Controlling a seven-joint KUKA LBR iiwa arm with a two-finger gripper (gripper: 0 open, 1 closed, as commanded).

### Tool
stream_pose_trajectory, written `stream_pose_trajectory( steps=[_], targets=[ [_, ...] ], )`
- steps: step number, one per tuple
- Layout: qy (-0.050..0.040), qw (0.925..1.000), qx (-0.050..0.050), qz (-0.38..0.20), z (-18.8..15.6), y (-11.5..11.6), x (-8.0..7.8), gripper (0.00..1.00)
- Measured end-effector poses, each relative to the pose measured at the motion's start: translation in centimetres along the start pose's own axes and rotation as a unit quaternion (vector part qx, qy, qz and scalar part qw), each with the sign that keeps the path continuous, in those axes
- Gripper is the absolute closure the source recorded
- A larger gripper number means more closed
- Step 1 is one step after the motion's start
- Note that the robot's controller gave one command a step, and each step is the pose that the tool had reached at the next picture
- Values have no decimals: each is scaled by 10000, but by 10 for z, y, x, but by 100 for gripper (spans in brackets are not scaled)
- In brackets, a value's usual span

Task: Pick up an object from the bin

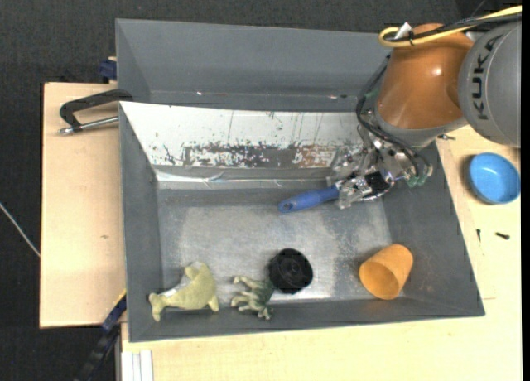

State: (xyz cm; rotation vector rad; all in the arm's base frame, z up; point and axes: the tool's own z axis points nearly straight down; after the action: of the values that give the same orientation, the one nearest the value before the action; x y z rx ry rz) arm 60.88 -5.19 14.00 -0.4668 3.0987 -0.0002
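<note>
My gripper (352,191) hangs at the back right of the bin, below the orange wrist cover. A blue stick-like handle (308,200) points left from it, slightly tilted. Its right end sits between the fingers, which are shut on it. An orange cup (387,271) lies on its side towards the front right, below the gripper and apart from it.
Along the front wall lie a black ribbed round thing (290,270), a small green toy creature (252,295) and a pale yellow-green toy animal (186,292). The arm comes in over the bin's right rim. The bin's middle left and middle floor are bare.
</note>
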Motion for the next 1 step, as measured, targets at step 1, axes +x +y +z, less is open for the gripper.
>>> stream_pose_trajectory(
  steps=[1],
  targets=[
    [-7, 10000, 4, 6, -43, 0, -2, 100]
  ],
)
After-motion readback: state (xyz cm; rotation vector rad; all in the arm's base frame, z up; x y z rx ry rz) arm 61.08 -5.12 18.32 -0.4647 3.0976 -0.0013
